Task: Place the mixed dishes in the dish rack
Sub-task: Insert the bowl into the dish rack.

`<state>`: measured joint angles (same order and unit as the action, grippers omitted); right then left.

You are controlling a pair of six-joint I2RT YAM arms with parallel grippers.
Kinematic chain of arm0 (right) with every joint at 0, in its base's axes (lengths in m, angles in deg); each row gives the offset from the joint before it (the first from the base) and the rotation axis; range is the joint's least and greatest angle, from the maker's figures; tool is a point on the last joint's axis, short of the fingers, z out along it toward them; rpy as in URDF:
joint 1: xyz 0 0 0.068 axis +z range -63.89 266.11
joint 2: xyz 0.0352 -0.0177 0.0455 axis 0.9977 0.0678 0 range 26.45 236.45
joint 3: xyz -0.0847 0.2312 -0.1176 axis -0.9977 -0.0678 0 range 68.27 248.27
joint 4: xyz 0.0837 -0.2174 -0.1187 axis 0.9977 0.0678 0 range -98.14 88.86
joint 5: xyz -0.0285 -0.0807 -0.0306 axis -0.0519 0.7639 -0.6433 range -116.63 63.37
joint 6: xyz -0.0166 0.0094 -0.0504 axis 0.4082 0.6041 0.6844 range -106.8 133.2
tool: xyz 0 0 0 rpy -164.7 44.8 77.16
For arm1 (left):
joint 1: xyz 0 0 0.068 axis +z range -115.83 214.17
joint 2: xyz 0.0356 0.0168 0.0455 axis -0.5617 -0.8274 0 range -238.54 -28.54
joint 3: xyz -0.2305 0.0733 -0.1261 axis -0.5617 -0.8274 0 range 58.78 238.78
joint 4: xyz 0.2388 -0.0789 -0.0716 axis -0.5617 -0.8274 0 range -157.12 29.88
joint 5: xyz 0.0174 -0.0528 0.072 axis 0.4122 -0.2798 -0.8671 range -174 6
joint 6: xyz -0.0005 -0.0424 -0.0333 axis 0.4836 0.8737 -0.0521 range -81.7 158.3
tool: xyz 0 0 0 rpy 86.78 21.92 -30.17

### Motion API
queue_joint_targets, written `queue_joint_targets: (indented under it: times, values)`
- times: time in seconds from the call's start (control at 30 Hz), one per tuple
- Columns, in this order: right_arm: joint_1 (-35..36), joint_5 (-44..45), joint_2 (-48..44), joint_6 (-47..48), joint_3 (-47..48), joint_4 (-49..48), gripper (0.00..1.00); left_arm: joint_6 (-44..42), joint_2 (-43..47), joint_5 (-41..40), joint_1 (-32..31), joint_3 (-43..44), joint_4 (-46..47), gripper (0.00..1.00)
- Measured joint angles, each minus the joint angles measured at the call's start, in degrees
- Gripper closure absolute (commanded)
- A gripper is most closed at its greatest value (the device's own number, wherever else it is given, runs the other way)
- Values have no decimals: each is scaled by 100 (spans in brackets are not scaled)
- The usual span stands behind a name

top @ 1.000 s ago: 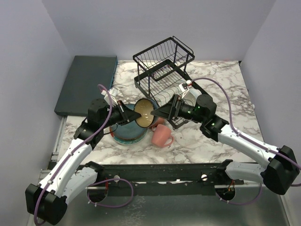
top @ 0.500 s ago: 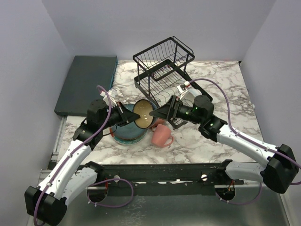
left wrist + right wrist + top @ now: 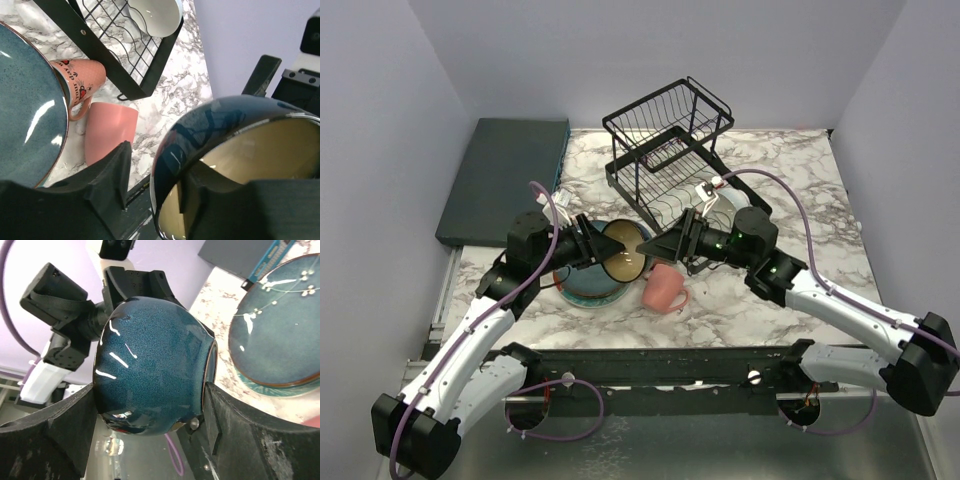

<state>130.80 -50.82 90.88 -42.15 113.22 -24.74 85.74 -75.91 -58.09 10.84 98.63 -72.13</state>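
Observation:
The dark cream-lined bowl (image 3: 623,252) hangs on its side above the table between both grippers. My right gripper (image 3: 655,244) spans it from base to rim, its fingers pressed on the blue outer wall (image 3: 150,370). My left gripper (image 3: 588,243) is open: one finger sits inside the bowl (image 3: 240,145), and the other stands clear of the outer wall. A dark teal plate (image 3: 582,282) lies below the bowl. A plain pink mug (image 3: 663,288) lies on its side to the right. The black wire dish rack (image 3: 665,150) stands behind, with a white bowl (image 3: 155,15) in its base.
A patterned pink mug (image 3: 80,80) lies between the teal plate (image 3: 25,100) and the rack's base (image 3: 125,60). A dark teal flat slab (image 3: 505,175) sits at the back left. Purple walls close in both sides.
The bowl has dropped slightly toward the near left. My left gripper's fingers have spread off the bowl's wall. My right gripper has stayed around the bowl.

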Motion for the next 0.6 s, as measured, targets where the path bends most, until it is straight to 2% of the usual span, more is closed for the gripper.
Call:
queue_joint_targets:
  times: [0.33, 0.6]
  values:
    - [-20, 772, -258, 960, 531, 1429, 48, -15, -11, 0, -4, 153, -17, 42]
    - [-87, 1001, -251, 1222, 608, 1810, 52, -31, -24, 4, -4, 184, -20, 42]
